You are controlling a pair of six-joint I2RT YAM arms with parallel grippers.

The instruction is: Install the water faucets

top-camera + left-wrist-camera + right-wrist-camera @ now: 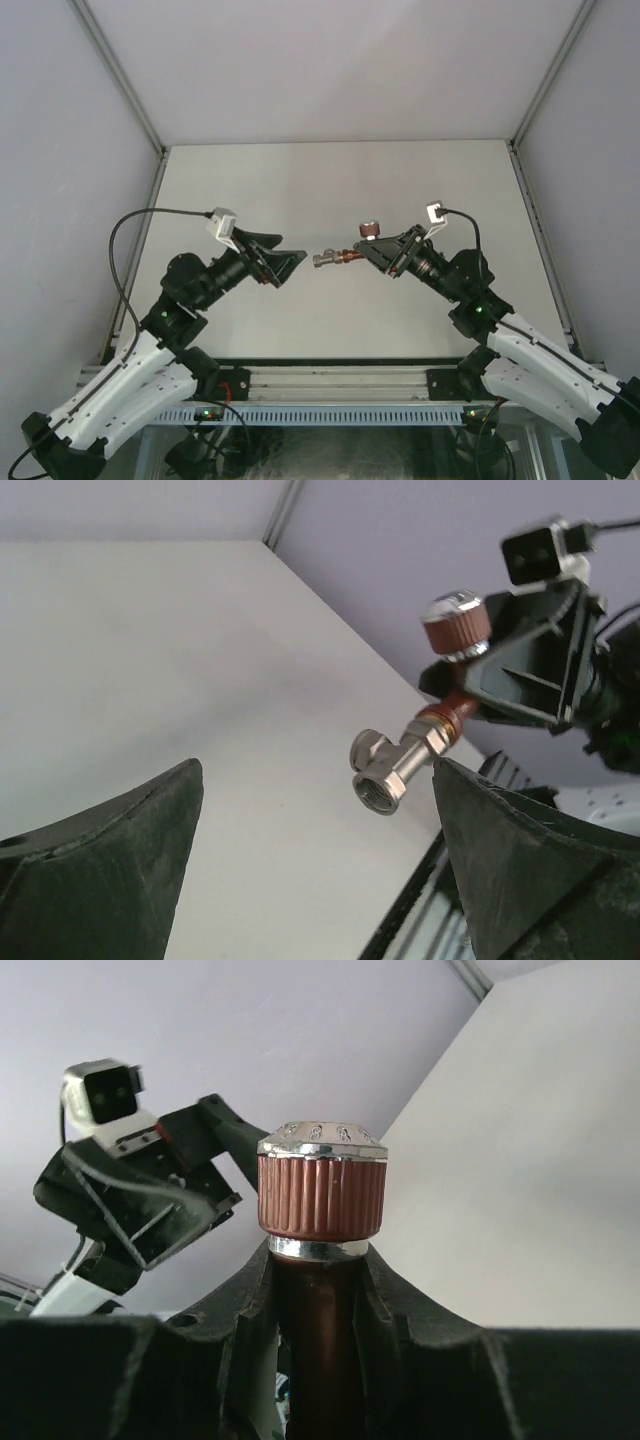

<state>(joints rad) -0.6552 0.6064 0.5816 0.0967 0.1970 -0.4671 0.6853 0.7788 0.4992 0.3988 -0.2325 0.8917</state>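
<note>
Small red-brown angled tap (348, 256) with ribbed knob clamped in right gripper (363, 250), held above centre of white table (300, 190). On its left end, grey-silver metal fitting (325, 259) seen, apparently joined. Facing it, left gripper (290, 265) spread wide, empty, near. Final tightening judged outstanding.

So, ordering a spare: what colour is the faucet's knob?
Red-brown, silver-capped knob; right wrist view.

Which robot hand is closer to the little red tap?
Right. The right hand grips the tap itself; the left hand sits open across a gap, facing its silver fitting.
</note>
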